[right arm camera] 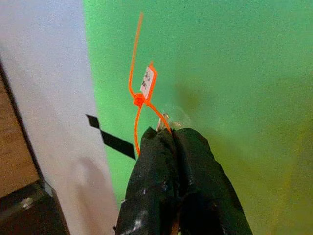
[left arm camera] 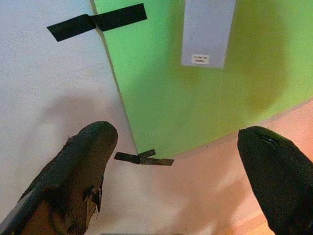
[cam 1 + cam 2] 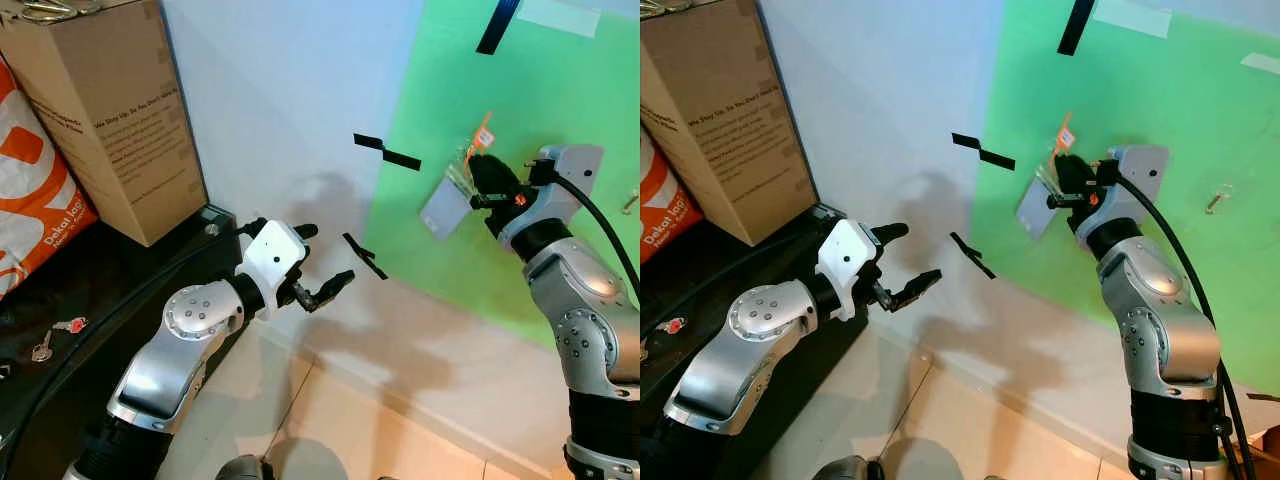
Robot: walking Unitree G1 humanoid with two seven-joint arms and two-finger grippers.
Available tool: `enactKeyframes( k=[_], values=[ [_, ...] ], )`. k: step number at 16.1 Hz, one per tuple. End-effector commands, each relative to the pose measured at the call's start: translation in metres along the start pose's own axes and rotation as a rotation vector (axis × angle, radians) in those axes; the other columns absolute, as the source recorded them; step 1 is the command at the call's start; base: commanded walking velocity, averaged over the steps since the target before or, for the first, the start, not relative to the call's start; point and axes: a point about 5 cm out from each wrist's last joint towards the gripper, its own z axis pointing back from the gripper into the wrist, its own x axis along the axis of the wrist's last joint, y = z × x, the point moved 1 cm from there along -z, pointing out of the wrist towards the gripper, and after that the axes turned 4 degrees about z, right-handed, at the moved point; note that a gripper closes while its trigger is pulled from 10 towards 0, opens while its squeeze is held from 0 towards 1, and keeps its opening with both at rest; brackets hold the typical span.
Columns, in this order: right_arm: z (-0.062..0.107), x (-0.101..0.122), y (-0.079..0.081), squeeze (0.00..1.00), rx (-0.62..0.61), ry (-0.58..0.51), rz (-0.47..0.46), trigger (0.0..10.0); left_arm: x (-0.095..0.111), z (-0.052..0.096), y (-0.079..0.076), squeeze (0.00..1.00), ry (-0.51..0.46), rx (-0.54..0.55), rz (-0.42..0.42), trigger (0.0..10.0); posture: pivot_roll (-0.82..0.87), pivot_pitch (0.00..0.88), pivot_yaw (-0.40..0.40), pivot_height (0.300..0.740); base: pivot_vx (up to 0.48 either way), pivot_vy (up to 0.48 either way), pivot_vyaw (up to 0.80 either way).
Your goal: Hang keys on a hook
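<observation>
1. Far left: orange bag [image 3: 30, 190] and cardboard box [image 3: 105, 110] sit on a dark shelf [image 3: 130, 265]. Two loose keys [image 3: 55, 338] lie on the shelf near its front edge, one w/ a red head.
2. My left gripper [image 3: 312, 262] is held out in front of the white wall [image 3: 270, 90], fingers spread apart, nothing between them. It's near the strip of black tape [image 3: 364, 256] at the green sheet's lower corner, not touching.
3. More black tape [image 3: 387, 152] pins the green sheet [image 3: 560, 150] at its left edge.
4. My right gripper [image 1: 171, 139] is raised against the green sheet, fingers [image 1: 195, 161] pressed together on an orange zip tie [image 1: 139, 95] w/ a small tag. Something clear and shiny sits just past the fingertips; can't tell if it's the hook.
5. A grey card [image 3: 445, 208] hangs just below that gripper, tilted.
6. Far right on the green sheet: a small metal hook [image 3: 1217, 198], well apart from the gripper.
</observation>
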Motion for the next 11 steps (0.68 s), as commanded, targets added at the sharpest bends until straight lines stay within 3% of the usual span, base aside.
enactKeyframes(
  k=[1, 4, 8, 11],
  values=[
    [0.002, 0.004, -0.006, 0.0, -0.035, -0.01, -0.018, 10.0, 0.003, 0.002, 0.0, 0.0, -0.011, 0.008, -0.015, 10.0, -0.04, 0.0, -0.059, 0.74, 0.0, 0.0, 0.0],
    [-0.007, 0.008, -0.007, 0.0, -0.081, -0.031, -0.043, 10.0, 0.002, 0.001, 0.0, 0.0, -0.008, 0.003, -0.015, 10.0, -0.05, 0.0, -0.047, 0.74, 0.0, 0.0, 0.0],
    [-0.028, 0.014, -0.007, 0.0, -0.154, -0.083, -0.271, 10.0, 0.002, 0.0, 0.0, 0.0, -0.007, 0.003, -0.016, 10.0, -0.04, 0.0, -0.053, 0.74, 0.0, 0.0, 0.0],
    [-0.04, 0.011, -0.002, 0.0, -0.134, -0.051, -0.326, 10.0, 0.002, 0.001, 0.0, 0.0, -0.006, 0.006, -0.015, 10.0, -0.04, 0.0, -0.057, 0.74, 0.0, 0.0, 0.0]
  ],
)
